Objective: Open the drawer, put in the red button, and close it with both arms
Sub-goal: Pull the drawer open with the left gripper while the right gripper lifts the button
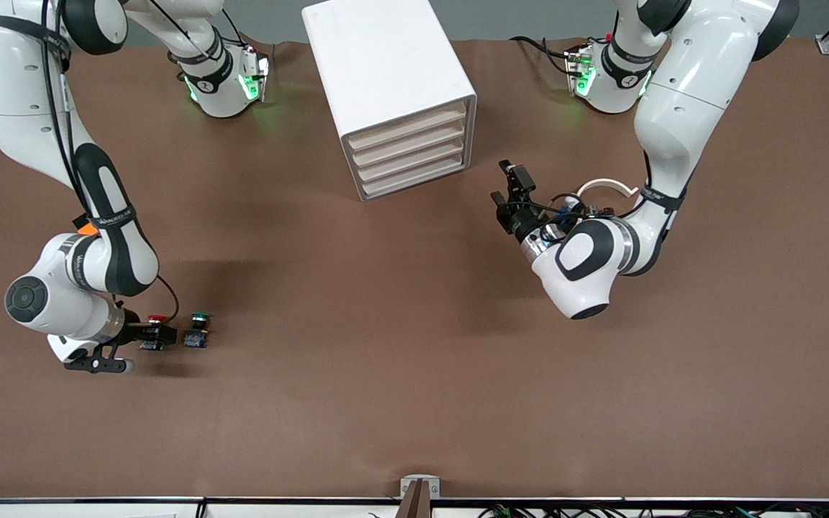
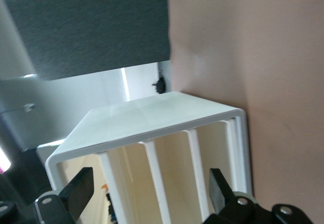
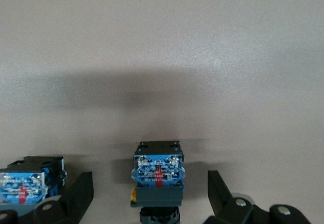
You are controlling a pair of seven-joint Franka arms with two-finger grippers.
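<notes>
The cabinet (image 1: 393, 93) stood on the table (image 1: 414, 403) between the arms' bases, its four drawers (image 1: 409, 157) all shut (cream fronts facing the front camera). The left arm bent low beside it, toward its own end of the table, its gripper (image 1: 504, 194) spread wide and levelled at those fronts. The right arm reached down well nearer the camera than the cabinet, its gripper (image 1: 142, 344) parted around the red button (image 1: 156, 330), touching nothing visibly. The green button (image 1: 198, 329) sat just beside.
</notes>
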